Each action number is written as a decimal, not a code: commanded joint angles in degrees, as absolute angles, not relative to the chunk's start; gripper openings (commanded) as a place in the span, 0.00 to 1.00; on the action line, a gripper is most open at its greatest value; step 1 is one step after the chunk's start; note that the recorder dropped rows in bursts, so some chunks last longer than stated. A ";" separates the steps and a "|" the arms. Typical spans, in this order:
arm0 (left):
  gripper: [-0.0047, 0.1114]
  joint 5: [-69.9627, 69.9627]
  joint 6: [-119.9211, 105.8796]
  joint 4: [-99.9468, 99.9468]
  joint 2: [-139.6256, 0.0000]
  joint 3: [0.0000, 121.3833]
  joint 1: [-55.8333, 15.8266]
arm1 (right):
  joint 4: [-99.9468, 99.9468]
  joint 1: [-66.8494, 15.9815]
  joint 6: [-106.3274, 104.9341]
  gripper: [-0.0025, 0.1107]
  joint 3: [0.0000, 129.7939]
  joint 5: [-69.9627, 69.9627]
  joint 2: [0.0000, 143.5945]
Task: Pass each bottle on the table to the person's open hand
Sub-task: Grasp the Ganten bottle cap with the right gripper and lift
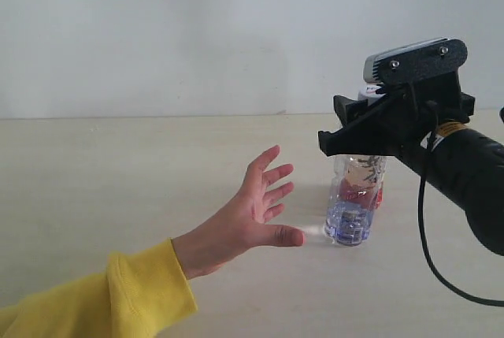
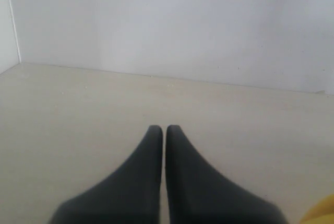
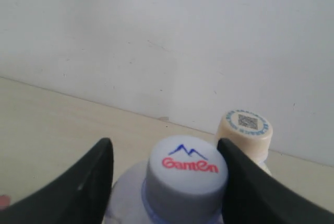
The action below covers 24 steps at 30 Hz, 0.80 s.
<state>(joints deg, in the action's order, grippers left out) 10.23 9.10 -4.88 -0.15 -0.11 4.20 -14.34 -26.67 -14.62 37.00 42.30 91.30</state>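
Bottle (image 3: pixel 187 174) stands between the right gripper's (image 3: pixel 164 145) jaws, closed on it; hand (image 1: pixel 252 216) held open, empty; a skewed move could topple its neighbour (image 3: pixel 245 130).

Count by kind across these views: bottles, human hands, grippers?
Bottles: 2 (Ganten-capped clear bottle, cream-capped bottle)
Human hands: 1 (open hand)
Grippers: 2 (left gripper, right gripper)
Total: 5
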 commanded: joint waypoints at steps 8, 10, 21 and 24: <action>0.08 10.26 9.24 -4.91 0.00 0.00 4.16 | -10.73 -27.09 -16.21 0.02 37.34 41.41 88.48; 0.08 10.26 9.24 -4.91 0.00 0.00 4.16 | -10.48 -28.32 -16.21 0.02 37.34 40.60 86.17; 0.08 10.26 9.24 -4.91 0.00 0.00 4.16 | -9.24 -36.97 -13.37 0.02 38.51 37.89 81.83; 0.08 10.26 9.24 -4.91 0.00 0.00 4.16 | -9.24 -40.04 -13.09 0.02 40.48 36.85 81.83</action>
<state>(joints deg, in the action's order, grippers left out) 10.23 9.10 -4.88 -0.15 -0.11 4.20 -9.77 -37.67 -13.43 38.52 36.81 82.55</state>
